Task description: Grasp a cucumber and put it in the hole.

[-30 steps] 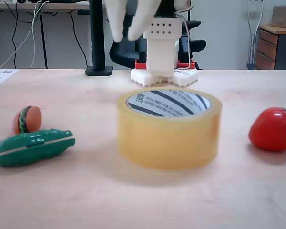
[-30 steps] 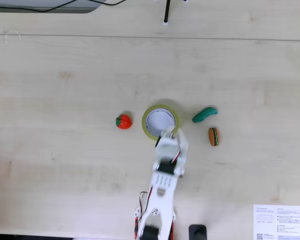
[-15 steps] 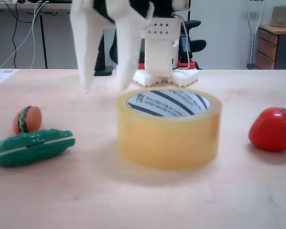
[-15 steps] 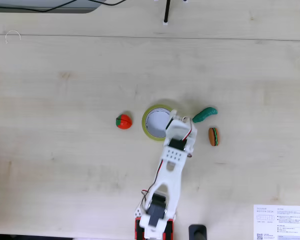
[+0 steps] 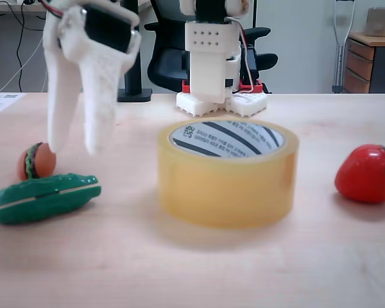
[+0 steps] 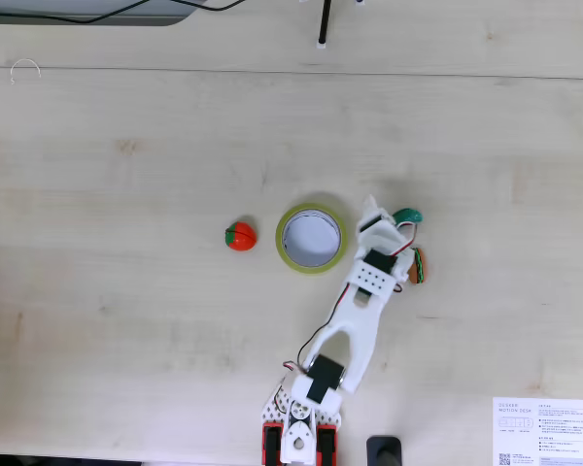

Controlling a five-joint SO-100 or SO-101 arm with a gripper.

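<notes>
The dark-green cucumber [image 5: 45, 197] lies on the wooden table at the front left in a fixed view. From above, only its end [image 6: 407, 216] shows past the arm. My white gripper [image 5: 74, 149] hangs open just above and behind it, fingers pointing down and nothing between them. In the top-down fixed view the gripper [image 6: 387, 216] sits over the cucumber's near end. The yellowish tape roll [image 5: 228, 186] stands mid-table, and its hole [image 5: 228, 138] has a striped white core. From above, the hole [image 6: 311, 236] lies left of the gripper.
A small burger toy [image 5: 37, 160] sits right behind the cucumber and is partly under the arm from above [image 6: 419, 266]. A red strawberry [image 5: 367, 173] rests beside the roll. The arm base [image 5: 218, 96] stands behind the roll. A printed sheet [image 6: 544, 432] lies at the table corner.
The gripper swung away from above the tape roll toward the cucumber and dropped lower, opening. The cucumber, burger, roll and strawberry have not moved.
</notes>
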